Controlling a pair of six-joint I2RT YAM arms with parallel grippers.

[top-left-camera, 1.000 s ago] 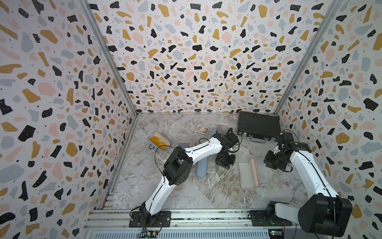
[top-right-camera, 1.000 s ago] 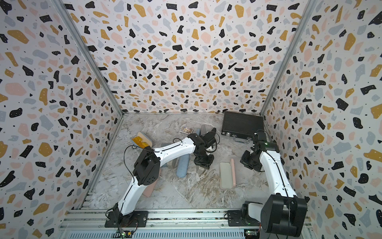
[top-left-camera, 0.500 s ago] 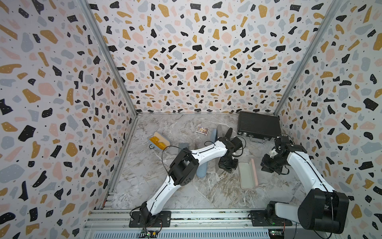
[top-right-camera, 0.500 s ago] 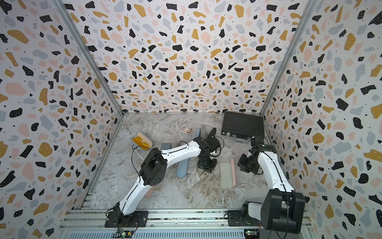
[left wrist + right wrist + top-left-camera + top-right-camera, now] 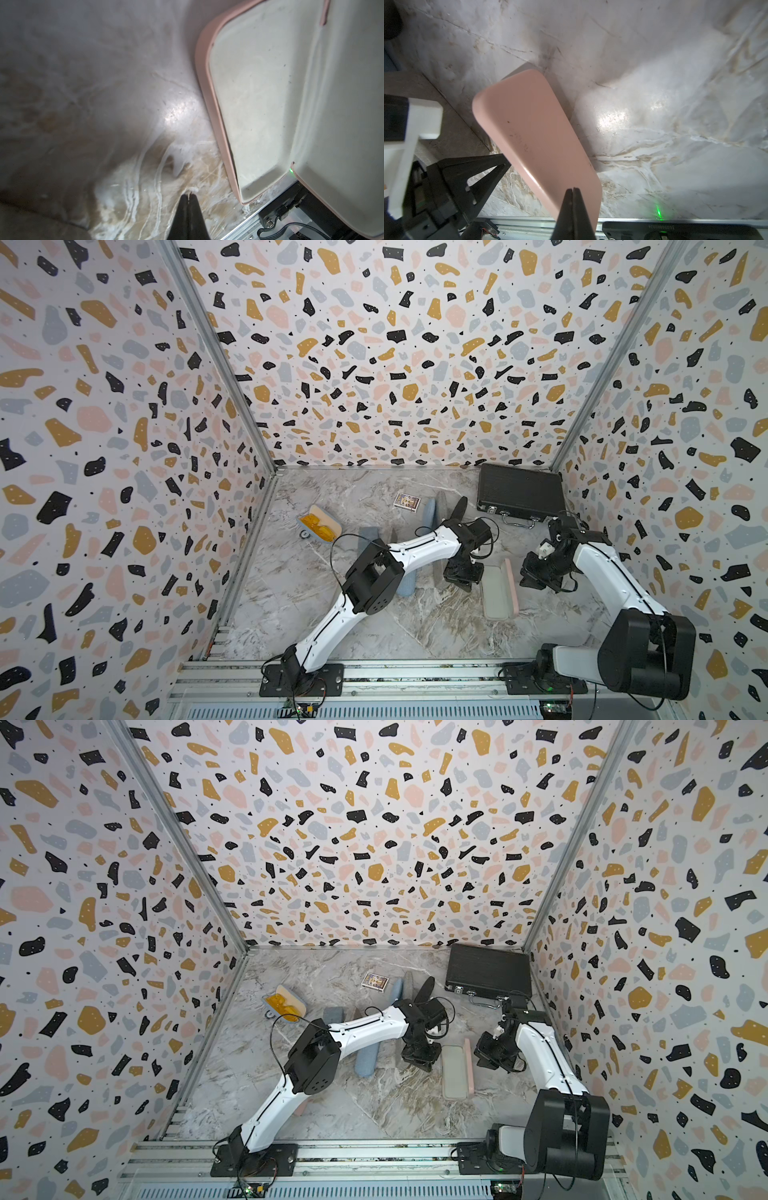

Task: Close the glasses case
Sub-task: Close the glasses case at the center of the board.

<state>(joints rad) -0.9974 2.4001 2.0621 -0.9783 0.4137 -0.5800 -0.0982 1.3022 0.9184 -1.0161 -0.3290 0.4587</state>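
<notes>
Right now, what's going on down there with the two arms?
Both arms flank the open pink hard-shell glasses case on the marble tabletop. Its grey-lined tray lies flat and its lid stands up on the right arm's side. The left gripper, shut, sits beside the tray without touching it. The right gripper, also shut, is at the lid's pink outer face; contact is unclear. The case is not yet closed.

The open glasses case [image 5: 496, 593] is hemmed in, with the left gripper [image 5: 188, 194] just beside its left edge and the right gripper [image 5: 572, 189] against its raised lid. The marble floor [image 5: 436, 630] on the near side lies free. A black case [image 5: 519, 493] fills the far right corner.
</notes>
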